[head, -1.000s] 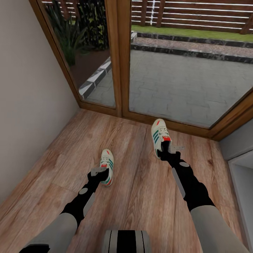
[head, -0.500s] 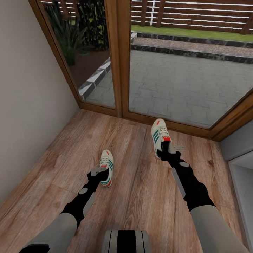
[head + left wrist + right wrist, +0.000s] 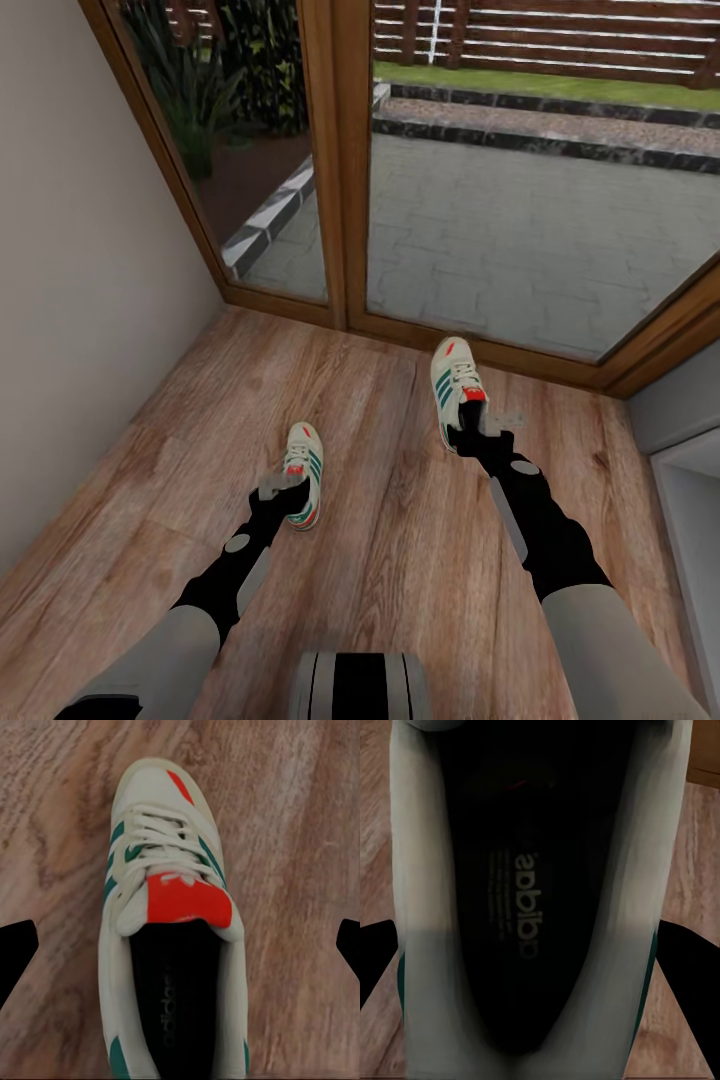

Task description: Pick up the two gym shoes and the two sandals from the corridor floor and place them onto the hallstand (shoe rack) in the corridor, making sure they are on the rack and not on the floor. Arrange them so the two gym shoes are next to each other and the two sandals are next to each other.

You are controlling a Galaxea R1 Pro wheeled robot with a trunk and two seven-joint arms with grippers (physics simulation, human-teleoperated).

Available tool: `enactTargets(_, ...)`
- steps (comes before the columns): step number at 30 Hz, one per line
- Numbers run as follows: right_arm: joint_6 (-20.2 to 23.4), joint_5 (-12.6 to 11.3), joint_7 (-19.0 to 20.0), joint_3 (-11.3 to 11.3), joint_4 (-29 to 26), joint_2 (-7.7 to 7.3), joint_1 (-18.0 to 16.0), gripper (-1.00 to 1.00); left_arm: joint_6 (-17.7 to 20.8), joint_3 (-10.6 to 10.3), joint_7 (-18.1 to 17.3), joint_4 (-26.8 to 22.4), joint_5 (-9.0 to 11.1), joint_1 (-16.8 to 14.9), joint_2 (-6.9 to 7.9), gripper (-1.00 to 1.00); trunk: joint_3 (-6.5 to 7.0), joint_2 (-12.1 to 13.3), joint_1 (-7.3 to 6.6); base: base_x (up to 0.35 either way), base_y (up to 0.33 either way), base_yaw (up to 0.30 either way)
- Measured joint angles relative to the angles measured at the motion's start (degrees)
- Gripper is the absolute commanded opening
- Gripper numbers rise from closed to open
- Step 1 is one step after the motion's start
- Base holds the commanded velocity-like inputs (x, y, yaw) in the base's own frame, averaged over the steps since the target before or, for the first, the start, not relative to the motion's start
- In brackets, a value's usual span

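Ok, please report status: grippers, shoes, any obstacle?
Left gripper open over left gym shoe. Right gripper open, fingers astride right gym shoe. Nothing blocking either.

Wood-plank floor (image 3: 380, 560) is being bounded by a beige wall (image 3: 80, 300) and wood-framed glass doors (image 3: 340, 160) facing a paved patio (image 3: 520, 240).

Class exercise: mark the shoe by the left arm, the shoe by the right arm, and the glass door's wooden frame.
left gym shoe (image 3: 303, 472), head view, laces.
right gym shoe (image 3: 455, 381), head view, laces.
door frame (image 3: 343, 160), head view, centre post.

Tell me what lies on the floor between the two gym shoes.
Nothing: in the head view only bare wood-plank floor separates the left gym shoe from the right gym shoe.
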Motion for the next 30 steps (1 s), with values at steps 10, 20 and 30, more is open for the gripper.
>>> enactTargets(10, 0.00, 0.00, 0.00, 0.00, 0.00, 0.00, 0.00, -1.00, 0.00, -0.08, 0.00, -0.01, 0.00, 0.00, 0.00, 1.00, -3.08, -0.13, 0.26, 0.000, 0.000, 0.000)
enactTargets(20, 0.00, 0.01, 0.00, 0.00, -0.01, 0.00, 0.00, -1.00, 0.00, -0.08, 0.00, 0.00, 0.00, 0.00, -0.04, 1.00, -4.01, -0.15, 0.28, 0.000, 0.000, 0.000)
enactTargets(30, 0.00, 0.00, 0.00, 0.00, -0.02, 0.00, 0.00, -1.00, 0.00, -0.16, 0.00, 0.06, 0.00, 0.00, -0.09, 1.00, -5.64, -0.22, 0.41, 0.000, 0.000, 0.000)
